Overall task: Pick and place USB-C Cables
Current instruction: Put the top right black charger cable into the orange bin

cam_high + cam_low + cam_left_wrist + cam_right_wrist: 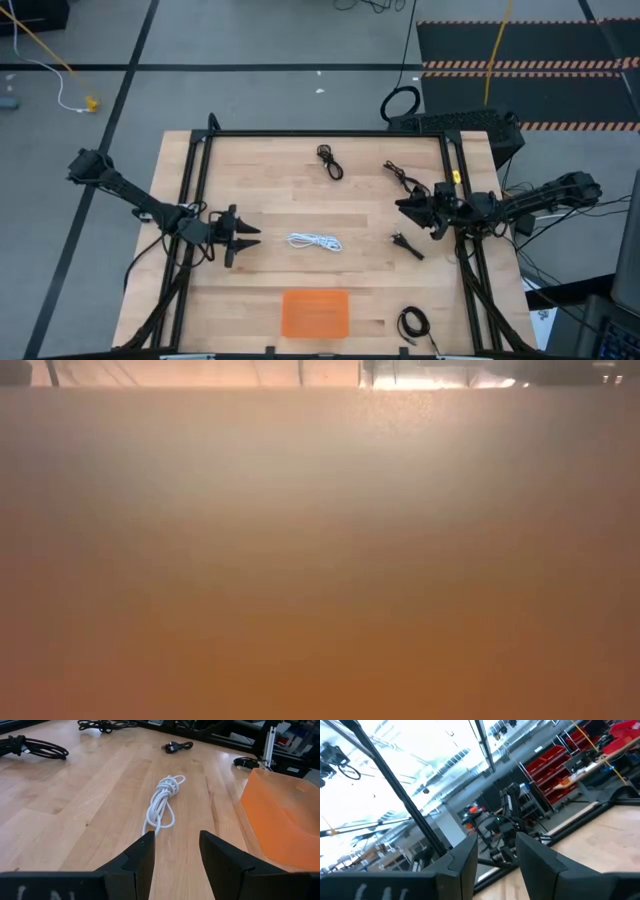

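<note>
Five small coiled USB-C cables lie scattered on the wooden table, none inside the orange plastic tray.
Left gripper released, just beside white coil; right gripper parted, empty, between two black coils.

Both pincers agape, empty

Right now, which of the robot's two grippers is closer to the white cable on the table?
The left. The left gripper sits open just beside the white cable, pointing at it. The right gripper is farther off on the cable's other side, near the black cables, also open.
</note>
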